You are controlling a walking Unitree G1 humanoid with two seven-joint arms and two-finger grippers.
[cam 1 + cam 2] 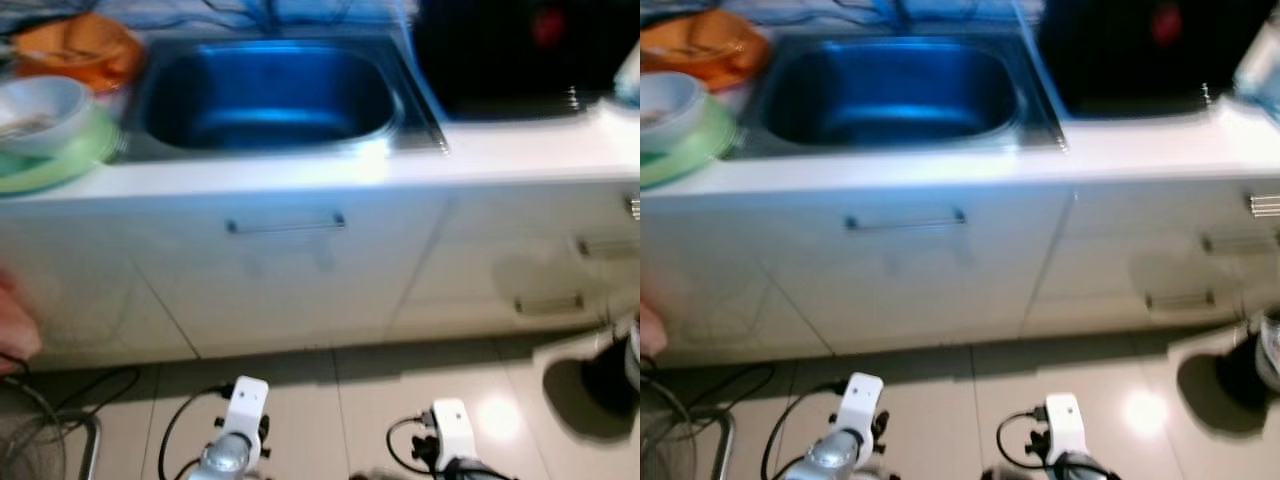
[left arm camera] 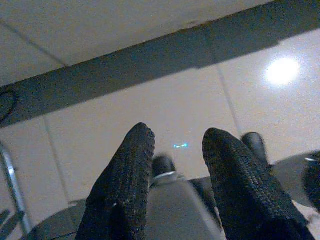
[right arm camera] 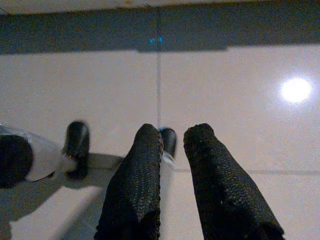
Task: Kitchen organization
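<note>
A steel sink (image 1: 270, 95) is set into the white counter (image 1: 500, 150) straight ahead, its basin bare. Left of it a pale bowl (image 1: 40, 110) rests in a green dish (image 1: 75, 155), with an orange bowl (image 1: 80, 45) behind them. Both arms hang low over the tiled floor, the left arm (image 1: 238, 425) and the right arm (image 1: 450, 430). My left gripper (image 2: 178, 134) is open and holds nothing. My right gripper (image 3: 174, 131) is open with a narrower gap, also holding nothing. The picture is blurred.
A black upright appliance stands right of the sink. White cabinet fronts with a bar handle (image 1: 285, 224) stand below the counter. Cables (image 1: 70, 385) trail on the floor at left, where a person's hand (image 1: 12, 325) shows. A dark object (image 1: 610, 375) stands at right.
</note>
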